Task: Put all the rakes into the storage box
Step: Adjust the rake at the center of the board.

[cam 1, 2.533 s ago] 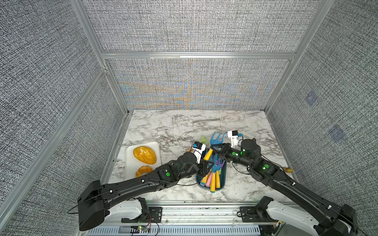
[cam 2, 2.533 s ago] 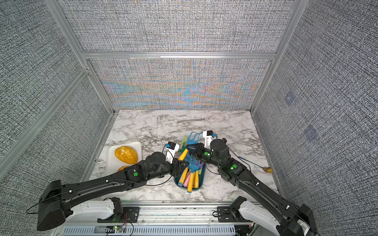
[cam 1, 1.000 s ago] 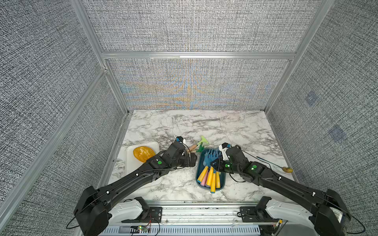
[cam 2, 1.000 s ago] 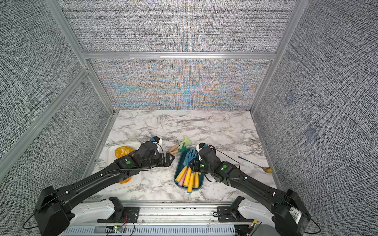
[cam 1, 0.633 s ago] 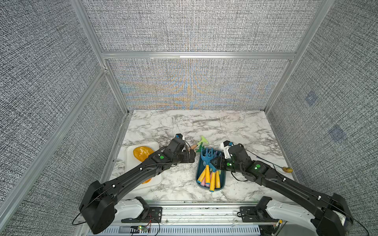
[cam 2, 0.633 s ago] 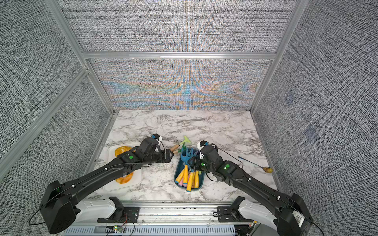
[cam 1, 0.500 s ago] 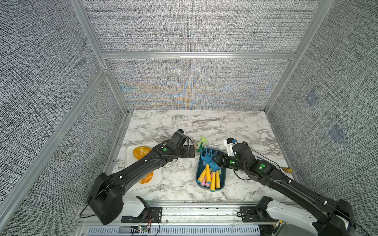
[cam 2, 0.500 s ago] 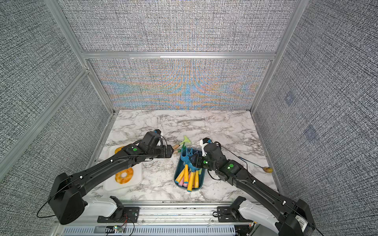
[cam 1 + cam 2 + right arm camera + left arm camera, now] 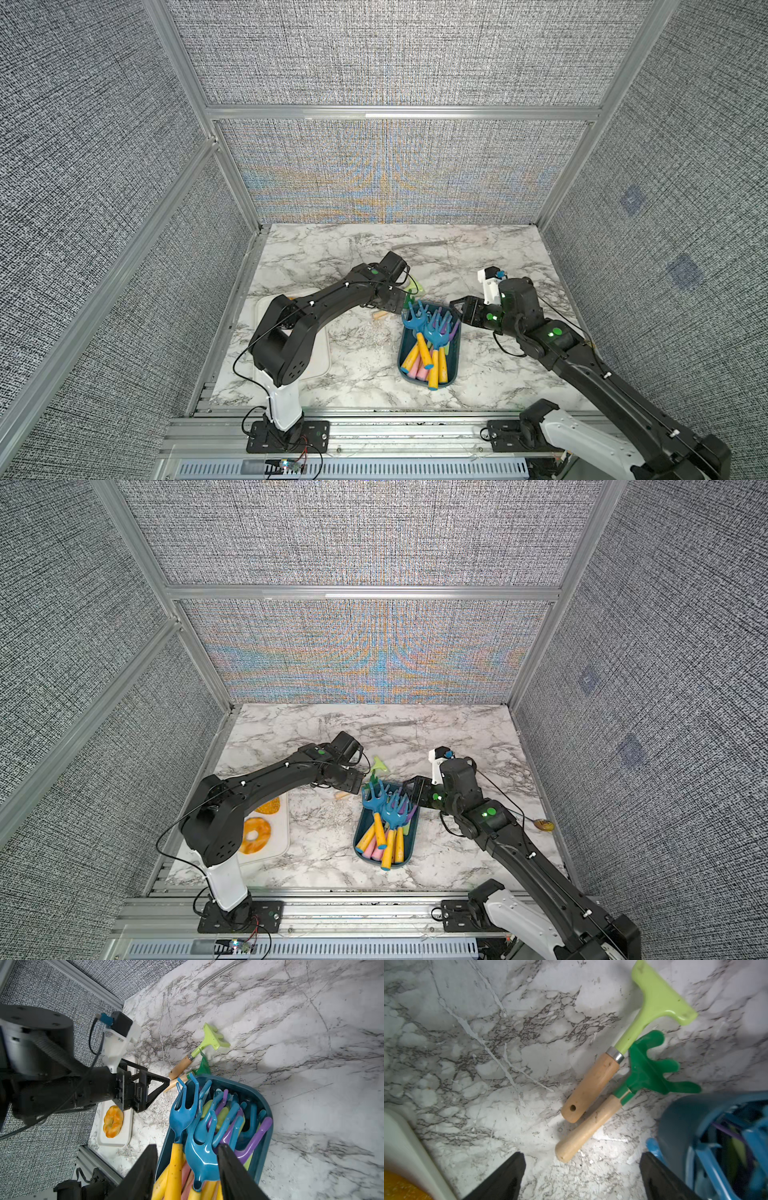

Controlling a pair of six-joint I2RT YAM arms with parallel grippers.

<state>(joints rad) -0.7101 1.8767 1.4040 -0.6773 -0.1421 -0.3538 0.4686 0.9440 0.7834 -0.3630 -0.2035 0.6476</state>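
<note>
A dark green rake [image 9: 648,1076] with a wooden handle lies on the marble just outside the far left corner of the storage box [image 9: 679,1118]. My left gripper [image 9: 581,1167] stands open over the end of its handle, and the fingers touch nothing. In a top view the left gripper [image 9: 400,305] sits at that corner. The teal storage box [image 9: 455,361] holds several blue and purple rakes [image 9: 180,1118] with yellow handles. My right gripper [image 9: 187,1147] is open above them, holding nothing, and hangs by the box's far right corner [image 9: 409,789].
A light green hoe [image 9: 660,1001] with a wooden handle lies against the green rake. A white tray [image 9: 286,833] with bread pieces [image 9: 255,835] sits at the front left. A metal strip [image 9: 419,245] lies near the back wall. A small yellow item [image 9: 543,824] rests at the right edge.
My right gripper opened, left a blue rake in the box and drew back to the right. My left arm swung away from the box to the green rake's handle.
</note>
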